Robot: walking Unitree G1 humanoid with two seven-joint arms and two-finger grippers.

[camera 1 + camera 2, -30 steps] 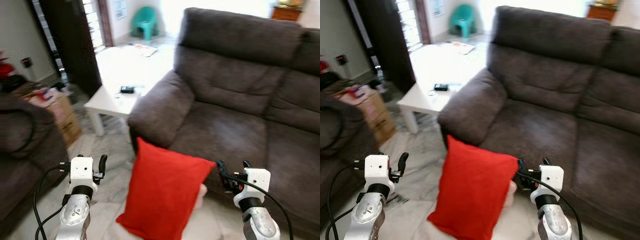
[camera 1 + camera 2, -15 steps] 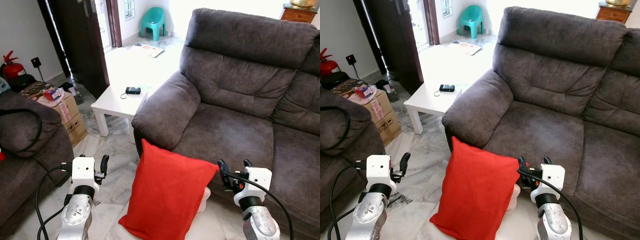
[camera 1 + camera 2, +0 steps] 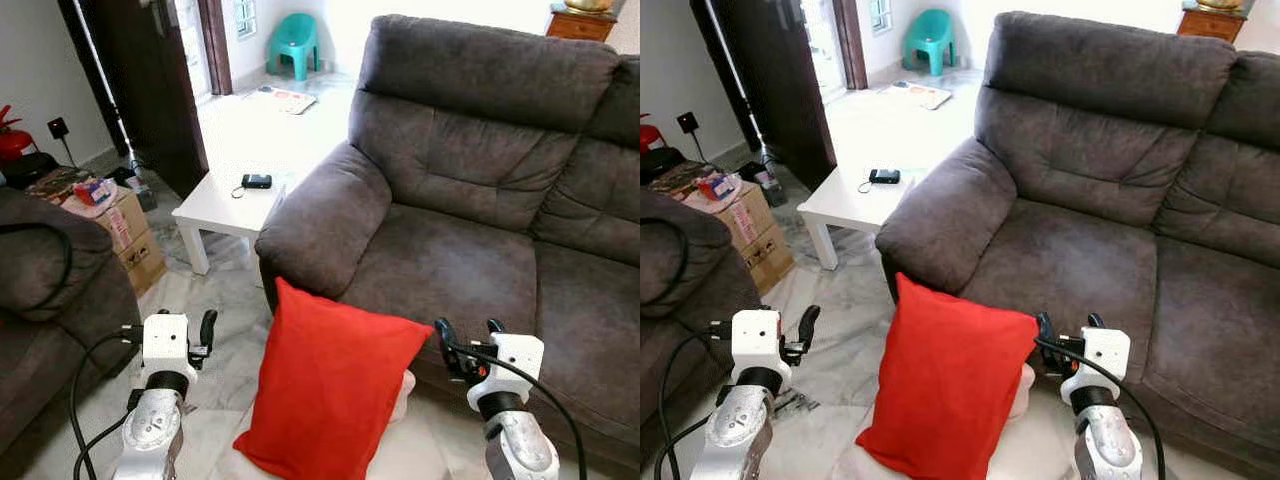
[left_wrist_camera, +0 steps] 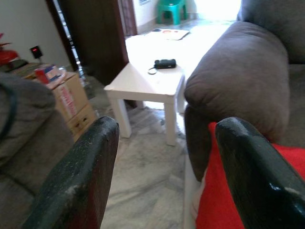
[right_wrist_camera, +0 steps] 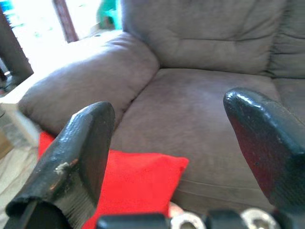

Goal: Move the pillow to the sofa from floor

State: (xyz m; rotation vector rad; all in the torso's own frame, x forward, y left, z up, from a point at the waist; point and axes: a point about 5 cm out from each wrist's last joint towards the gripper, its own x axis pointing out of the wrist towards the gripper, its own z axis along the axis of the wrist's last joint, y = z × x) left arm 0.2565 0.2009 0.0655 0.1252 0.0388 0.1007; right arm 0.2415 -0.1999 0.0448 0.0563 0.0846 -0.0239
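With the red pillow (image 3: 335, 388) propped upright on the floor before the sofa (image 3: 470, 200), between wide-spread, empty left claw (image 3: 200, 330) and right claw (image 3: 466, 345), both should be closed inward evenly against its sides before lifting.

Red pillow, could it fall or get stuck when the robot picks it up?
It might. The red pillow stands on its edge against the sofa front, so a push from one open pincer could tip it. The left pincer and right pincer sit wide apart on either side. The sofa's armrest bulges just above, so the pillow could snag.
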